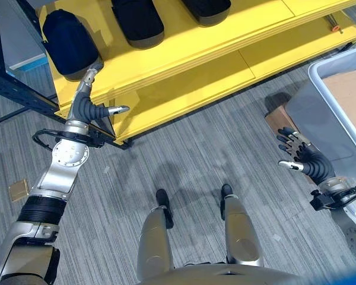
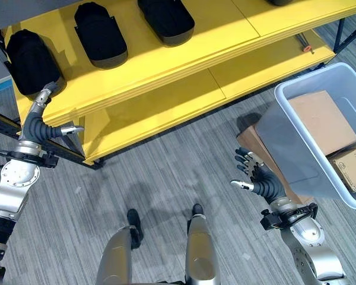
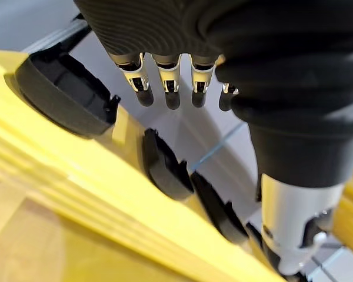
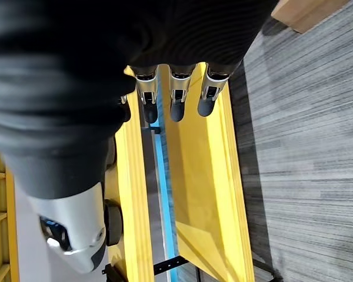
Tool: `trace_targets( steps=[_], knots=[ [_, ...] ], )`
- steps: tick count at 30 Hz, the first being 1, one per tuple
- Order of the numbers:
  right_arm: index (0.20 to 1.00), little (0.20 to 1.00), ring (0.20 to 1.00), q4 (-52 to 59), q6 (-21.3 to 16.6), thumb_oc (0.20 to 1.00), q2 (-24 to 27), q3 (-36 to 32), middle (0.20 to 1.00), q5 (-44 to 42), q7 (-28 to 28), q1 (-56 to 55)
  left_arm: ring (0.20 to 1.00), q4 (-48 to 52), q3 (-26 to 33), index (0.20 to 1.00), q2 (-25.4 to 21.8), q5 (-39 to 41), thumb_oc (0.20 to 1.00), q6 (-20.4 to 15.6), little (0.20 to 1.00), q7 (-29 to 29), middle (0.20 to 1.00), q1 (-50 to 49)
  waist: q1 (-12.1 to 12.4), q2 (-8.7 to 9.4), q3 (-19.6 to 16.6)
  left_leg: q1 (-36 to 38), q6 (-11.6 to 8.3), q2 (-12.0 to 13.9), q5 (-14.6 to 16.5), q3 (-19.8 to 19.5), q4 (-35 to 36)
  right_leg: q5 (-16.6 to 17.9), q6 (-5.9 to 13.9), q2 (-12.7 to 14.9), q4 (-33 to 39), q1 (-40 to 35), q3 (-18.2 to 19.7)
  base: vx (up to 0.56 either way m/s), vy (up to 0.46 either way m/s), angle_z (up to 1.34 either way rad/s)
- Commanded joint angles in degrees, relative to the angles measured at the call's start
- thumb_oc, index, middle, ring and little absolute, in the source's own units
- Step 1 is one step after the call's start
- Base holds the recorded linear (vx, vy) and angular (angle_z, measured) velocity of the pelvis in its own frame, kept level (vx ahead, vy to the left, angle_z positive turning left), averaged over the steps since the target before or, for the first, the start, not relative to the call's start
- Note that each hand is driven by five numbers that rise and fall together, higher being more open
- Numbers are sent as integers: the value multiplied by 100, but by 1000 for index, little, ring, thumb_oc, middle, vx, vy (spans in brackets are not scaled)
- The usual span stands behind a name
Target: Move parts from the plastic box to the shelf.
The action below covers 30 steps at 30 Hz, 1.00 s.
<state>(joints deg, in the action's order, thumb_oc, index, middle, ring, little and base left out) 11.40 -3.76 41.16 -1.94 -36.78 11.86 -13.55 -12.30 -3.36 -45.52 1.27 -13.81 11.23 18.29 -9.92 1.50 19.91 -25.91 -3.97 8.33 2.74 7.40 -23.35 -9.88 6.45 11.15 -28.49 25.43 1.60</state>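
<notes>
At least four black moulded parts lie in a row on the yellow shelf's upper board [image 2: 225,29]. My left hand [image 1: 89,107] is raised to the board's front edge, just below the leftmost part [image 3: 59,100]. It is open, with straight fingers [image 3: 165,88] holding nothing. The pale grey plastic box [image 2: 308,76] stands on the floor at the right, with cardboard pieces [image 2: 323,122] inside. My right hand [image 2: 255,175] hangs open beside the box's near wall, with its fingers [image 4: 176,100] spread and empty.
The lower yellow board [image 2: 166,101] is bare except for a small orange-handled tool [image 2: 304,43] at its right end. A dark metal frame post [image 1: 24,95] runs by my left arm. Flat cardboard [image 2: 249,139] lies under the box. A small brown square [image 1: 18,190] lies on the floor.
</notes>
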Motion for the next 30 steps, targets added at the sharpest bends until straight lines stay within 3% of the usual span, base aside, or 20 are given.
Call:
trace_targets(
  steps=[1,15,30],
  knots=[
    [1000,1000,1000,192,-134,1000,60,-240,1000,111,30,34,1000,-110,-103,1000,-87,-365,1000,36,1000,-7,1000,290,-58,97,-305,15,-143,130,26,-445,-129,570,129,102,536,-147,103,0,0,0],
    [1000,1000,1000,250,30,1000,112,-359,1000,102,26,96,1000,-1318,-246,1000,9,-867,1000,538,1000,133,1000,929,-123,153,-277,-102,-130,152,45,-398,-218,567,141,88,462,4,153,-1,9,-1],
    [1000,1000,1000,294,89,1000,308,-248,1000,8,103,280,1000,-2561,-521,1000,-185,-635,1000,756,1000,195,1000,1689,-162,250,-256,-220,-100,127,121,-390,-353,559,169,114,425,66,168,4,18,-2]
  ],
)
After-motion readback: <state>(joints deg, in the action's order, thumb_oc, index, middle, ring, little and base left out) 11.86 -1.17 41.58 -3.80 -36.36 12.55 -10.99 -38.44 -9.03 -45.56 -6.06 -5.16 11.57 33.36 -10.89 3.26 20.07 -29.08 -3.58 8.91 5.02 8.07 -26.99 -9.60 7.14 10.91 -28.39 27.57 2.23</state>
